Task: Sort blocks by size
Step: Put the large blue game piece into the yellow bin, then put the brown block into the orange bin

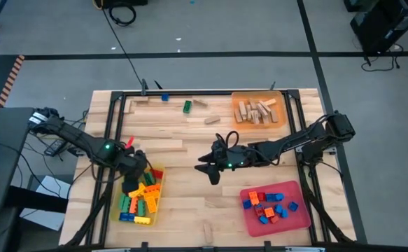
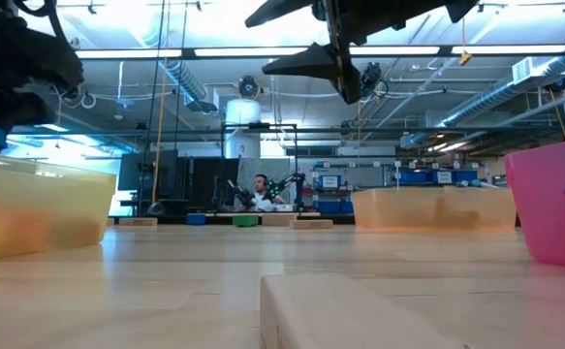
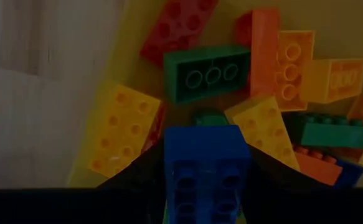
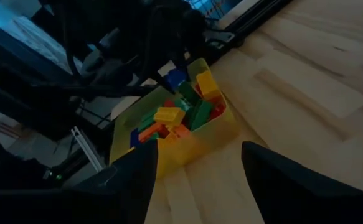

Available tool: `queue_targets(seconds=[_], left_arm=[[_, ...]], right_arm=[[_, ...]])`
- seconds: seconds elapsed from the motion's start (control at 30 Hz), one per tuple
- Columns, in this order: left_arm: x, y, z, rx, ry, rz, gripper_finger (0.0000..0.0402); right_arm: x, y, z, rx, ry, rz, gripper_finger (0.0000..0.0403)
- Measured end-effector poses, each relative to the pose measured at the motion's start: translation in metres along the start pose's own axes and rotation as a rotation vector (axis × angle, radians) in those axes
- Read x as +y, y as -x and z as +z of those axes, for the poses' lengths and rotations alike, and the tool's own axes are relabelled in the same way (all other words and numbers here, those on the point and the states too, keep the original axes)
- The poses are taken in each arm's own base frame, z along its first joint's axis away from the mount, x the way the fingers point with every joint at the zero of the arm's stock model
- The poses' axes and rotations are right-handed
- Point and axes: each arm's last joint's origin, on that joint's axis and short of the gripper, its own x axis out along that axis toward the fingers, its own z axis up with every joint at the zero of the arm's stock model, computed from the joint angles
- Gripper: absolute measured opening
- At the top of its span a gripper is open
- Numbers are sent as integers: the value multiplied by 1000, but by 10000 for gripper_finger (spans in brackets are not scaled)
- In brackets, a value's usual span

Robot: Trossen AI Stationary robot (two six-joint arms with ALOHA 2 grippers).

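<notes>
The blue block [image 3: 205, 165] sits pinched between the left gripper's [image 1: 135, 170] fingers, hanging right above the yellow tray [image 1: 157, 199], which is already heaped with large blocks [image 1: 139, 199] in red, green, yellow and orange. To finish this drop well, I'd judge it best to lower the block over a flatter part of the heap, nearer the tray's middle than its wall, then spread the fingers gently so it doesn't tumble off the pile and over the rim.

The right gripper [image 1: 210, 170] hovers above the bare surface [image 1: 183, 217] beside the yellow tray, its fingers spread with nothing between them. Beyond it, farther from the yellow tray, the red tray [image 1: 299, 215] holds small blocks, and the orange tray [image 1: 238, 96] holds tan wooden pieces. A green block [image 1: 187, 106] and a few others lie loose near the orange tray.
</notes>
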Motion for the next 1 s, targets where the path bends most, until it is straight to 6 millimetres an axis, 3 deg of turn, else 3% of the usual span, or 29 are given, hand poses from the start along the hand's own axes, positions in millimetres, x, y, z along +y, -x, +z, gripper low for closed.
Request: queue_targets(seconds=[0.47,0.77,0.9,1.0], left_arm=[[1,-1,0,-2,-9,6,258],[-6,0,10,-140,-15,-22,266],[-9,2,15,-193,-21,-55,266],[-14,7,20,-218,16,-110,266]], right_arm=[[6,2,-9,39,-8,16,246],[10,3,-12,142,75,132,249],[-2,3,-11,234,98,98,248],[-18,12,-10,350,106,-24,248]])
